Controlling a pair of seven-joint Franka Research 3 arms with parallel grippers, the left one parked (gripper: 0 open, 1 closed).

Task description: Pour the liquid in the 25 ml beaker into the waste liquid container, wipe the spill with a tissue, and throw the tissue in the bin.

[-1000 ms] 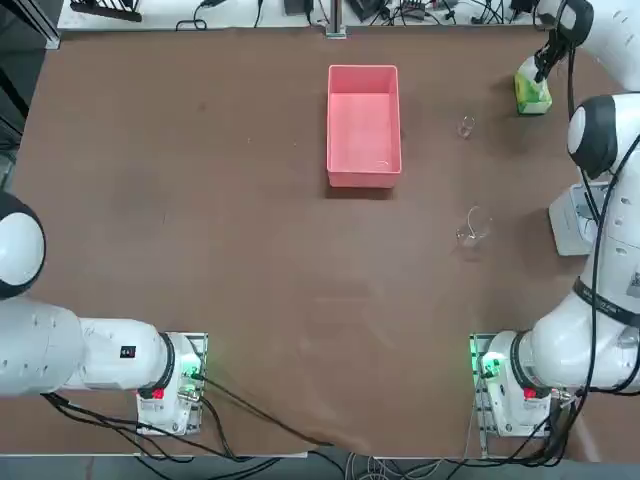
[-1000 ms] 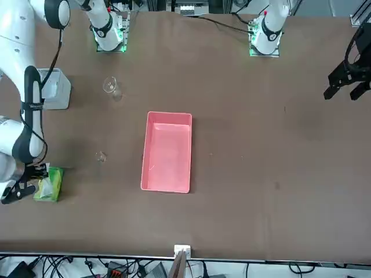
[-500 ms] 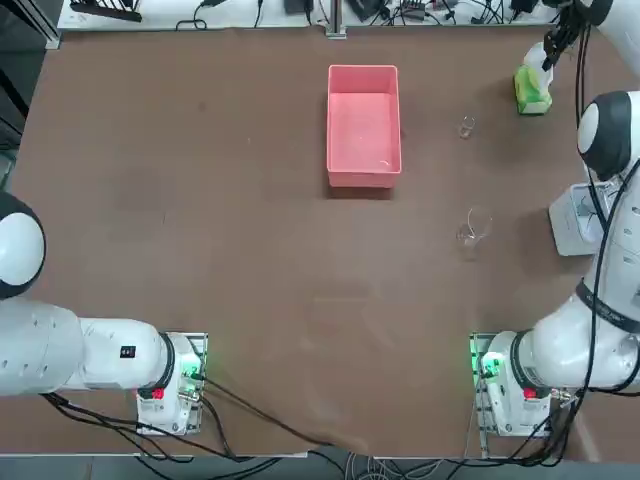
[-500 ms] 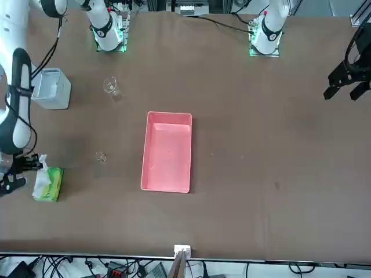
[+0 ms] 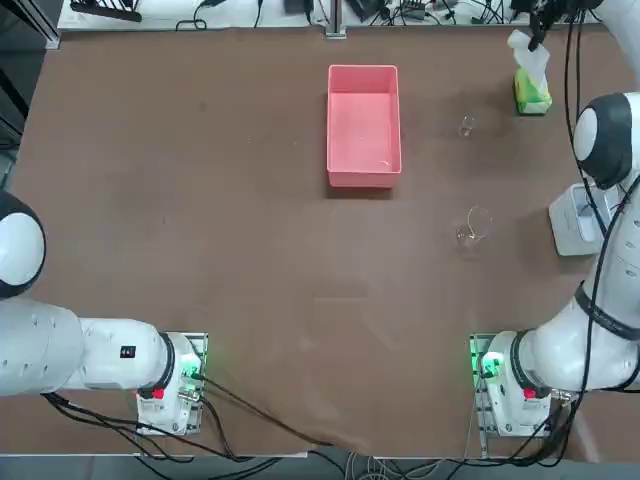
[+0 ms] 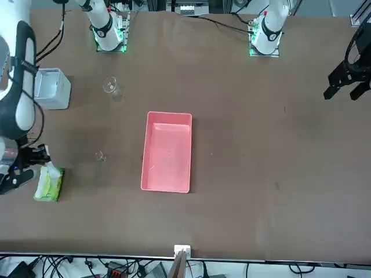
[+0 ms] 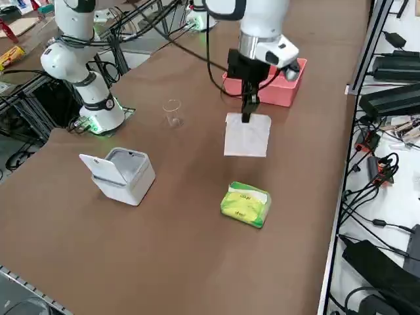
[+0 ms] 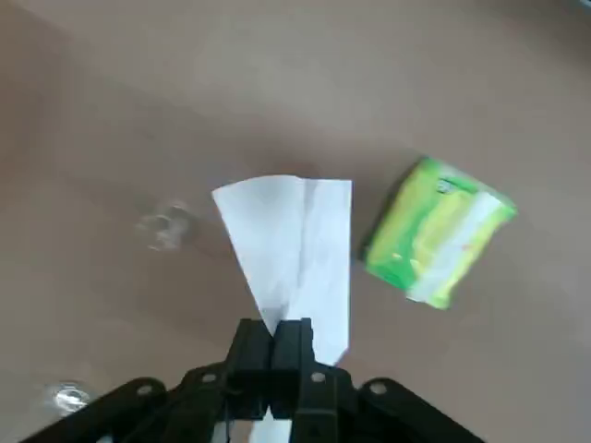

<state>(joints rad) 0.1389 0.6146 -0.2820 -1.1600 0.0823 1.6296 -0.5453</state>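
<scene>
the brown table carries everything, and the pink waste liquid container serves as the landmark, unmoved since a second ago. the light grey bin, lid tipped open, stands at the robot's right edge of the table, well apart from the container and nearer the arm bases. the yellow-green tissue pack lies far to the right of the container near the table's far corner; a second ago the right gripper was down at it, and now the pack lies alone. the right gripper has risen above the pack, its fingers pinched tight on the top edge of the tissue, a flat white sheet that hangs free in the air, clear of the pack. the larger beaker stands right of the container toward the robot. the 25 ml beaker stands upright between the container and the pack, where it was before. its liquid cannot be made out.
</scene>
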